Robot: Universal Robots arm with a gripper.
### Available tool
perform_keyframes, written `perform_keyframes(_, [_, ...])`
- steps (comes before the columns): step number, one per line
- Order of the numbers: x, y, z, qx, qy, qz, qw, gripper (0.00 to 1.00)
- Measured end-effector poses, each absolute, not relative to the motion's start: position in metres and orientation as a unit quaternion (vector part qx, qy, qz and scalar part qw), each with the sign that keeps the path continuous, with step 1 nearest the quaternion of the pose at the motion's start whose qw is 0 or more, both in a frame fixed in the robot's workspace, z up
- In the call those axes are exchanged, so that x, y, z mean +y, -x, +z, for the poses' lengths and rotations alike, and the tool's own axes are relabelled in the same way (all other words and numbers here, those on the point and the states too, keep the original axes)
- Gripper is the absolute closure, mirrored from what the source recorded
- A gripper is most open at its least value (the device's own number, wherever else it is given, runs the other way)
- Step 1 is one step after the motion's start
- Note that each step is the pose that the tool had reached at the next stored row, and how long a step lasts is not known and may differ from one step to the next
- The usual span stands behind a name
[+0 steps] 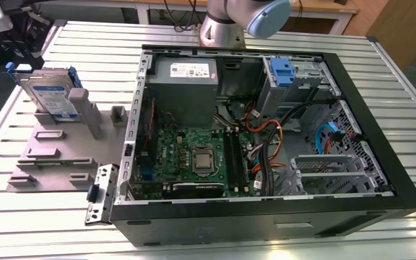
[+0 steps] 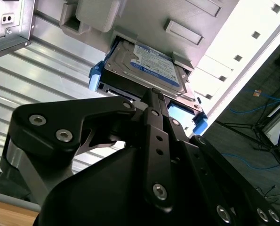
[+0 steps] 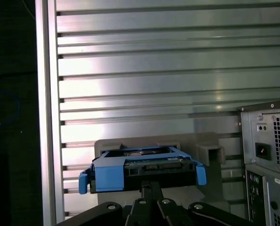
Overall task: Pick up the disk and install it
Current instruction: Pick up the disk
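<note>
The disk (image 1: 49, 95) stands on edge in a grey stand (image 1: 56, 157) near the table's (image 1: 85, 32) far corner on the exterior view's left. Its label faces the exterior camera; the open computer case (image 1: 266, 216) takes up the middle of the table.

In the second wrist view, the gripper (image 2: 156, 94) reaches to the disk's near edge, between the two blue ends of its bracket. Its black arms narrow together there. The fingers do not clamp the disk but only meet beside it.

In the first wrist view, the gripper's tip sits at the middle of the blue bracket. The stand lies behind it on the ribbed table, with the case's rear panel (image 3: 267, 141) off to one side.
</note>
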State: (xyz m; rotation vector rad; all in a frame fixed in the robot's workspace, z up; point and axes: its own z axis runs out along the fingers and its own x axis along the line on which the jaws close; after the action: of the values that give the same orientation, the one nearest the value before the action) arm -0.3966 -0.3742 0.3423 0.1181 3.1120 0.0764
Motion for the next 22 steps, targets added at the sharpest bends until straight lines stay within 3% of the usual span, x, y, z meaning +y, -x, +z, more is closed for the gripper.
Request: perform_keyframes(22, [-0.3742,0.3966,0.3421,1.0,0.003,0.025,0.012,0.89])
